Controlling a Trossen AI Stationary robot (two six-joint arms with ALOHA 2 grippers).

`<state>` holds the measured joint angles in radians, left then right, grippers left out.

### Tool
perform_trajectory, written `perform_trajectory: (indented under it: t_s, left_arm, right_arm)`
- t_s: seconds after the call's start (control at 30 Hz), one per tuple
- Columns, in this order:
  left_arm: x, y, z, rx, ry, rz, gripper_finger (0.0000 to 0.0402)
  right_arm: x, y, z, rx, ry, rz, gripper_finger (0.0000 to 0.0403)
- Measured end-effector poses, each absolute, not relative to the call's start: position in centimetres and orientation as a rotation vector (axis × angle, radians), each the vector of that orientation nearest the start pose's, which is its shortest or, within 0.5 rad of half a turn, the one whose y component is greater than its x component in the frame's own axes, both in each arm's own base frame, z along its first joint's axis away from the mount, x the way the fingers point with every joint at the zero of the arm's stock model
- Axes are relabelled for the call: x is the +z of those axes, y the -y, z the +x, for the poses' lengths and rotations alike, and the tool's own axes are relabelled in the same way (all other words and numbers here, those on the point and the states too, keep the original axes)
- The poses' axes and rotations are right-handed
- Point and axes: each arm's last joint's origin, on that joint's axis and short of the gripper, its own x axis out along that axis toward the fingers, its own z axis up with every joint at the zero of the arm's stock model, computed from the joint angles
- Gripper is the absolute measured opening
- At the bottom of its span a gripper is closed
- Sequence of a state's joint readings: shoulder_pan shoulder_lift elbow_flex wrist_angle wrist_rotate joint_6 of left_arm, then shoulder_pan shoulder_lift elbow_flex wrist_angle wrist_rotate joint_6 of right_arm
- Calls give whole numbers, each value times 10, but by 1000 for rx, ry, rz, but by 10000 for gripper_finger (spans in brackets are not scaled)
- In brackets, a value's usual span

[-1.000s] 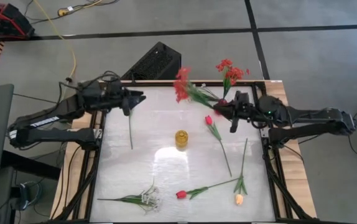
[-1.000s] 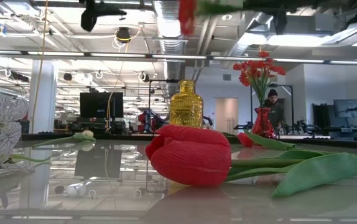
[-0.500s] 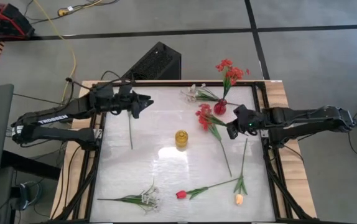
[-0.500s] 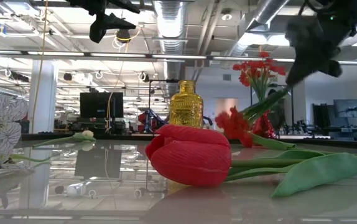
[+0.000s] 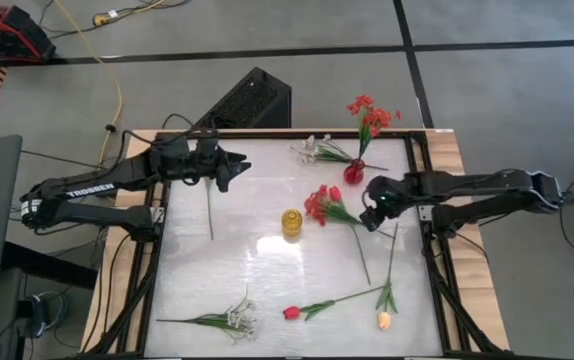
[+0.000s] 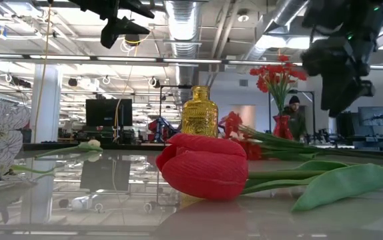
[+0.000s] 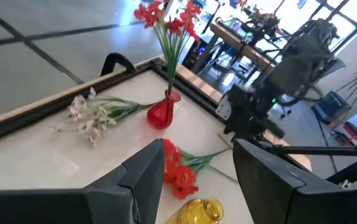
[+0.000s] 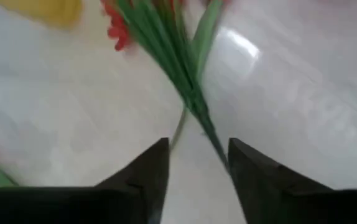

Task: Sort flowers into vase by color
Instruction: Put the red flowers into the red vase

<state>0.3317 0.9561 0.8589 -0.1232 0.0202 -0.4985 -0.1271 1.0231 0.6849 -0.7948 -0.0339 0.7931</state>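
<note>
Table: white top in a wooden frame, carrying all the items below.

My left gripper: raised over the far-left part of the table, fingers spread, nothing between them; a bare green stem lies on the table just below it.

My right gripper: low near the right edge, fingers spread; in its wrist view the green stems of the red clustered flower run between my fingers, and I cannot tell whether they touch.

Red vase: far right of the table, holding red clustered blooms upright.

Yellow vase: centre of the table, empty; the red clustered flower lies just to its right, bloom towards it.

White spray: flat, just left of the red vase.

Second white spray: near-left part of the table.

Red tulip: near edge, stem running right.

Peach tulip: near-right corner, stem pointing away towards my right gripper.
</note>
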Motion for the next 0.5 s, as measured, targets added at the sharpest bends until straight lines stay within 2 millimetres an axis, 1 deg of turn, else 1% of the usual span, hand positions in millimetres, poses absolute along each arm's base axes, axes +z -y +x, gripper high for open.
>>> perform_trajectory:
  t_s: [0.1, 0.17, 0.37, 0.5]
  left_arm:
    - [334, -68, 201, 338, -136, -528, 179]
    - [335, -68, 201, 332, -134, -528, 179]
    - [334, -67, 201, 319, -147, -533, 179]
    - [334, -67, 201, 315, -148, -539, 179]
  right_arm:
    - [205, 24, 185, -448, -1113, 743, 227]
    - [198, 25, 191, -386, -1159, 687, 236]
    - [180, 22, 204, -272, -1250, 542, 237]
    - [169, 24, 209, -292, -1297, 466, 232]
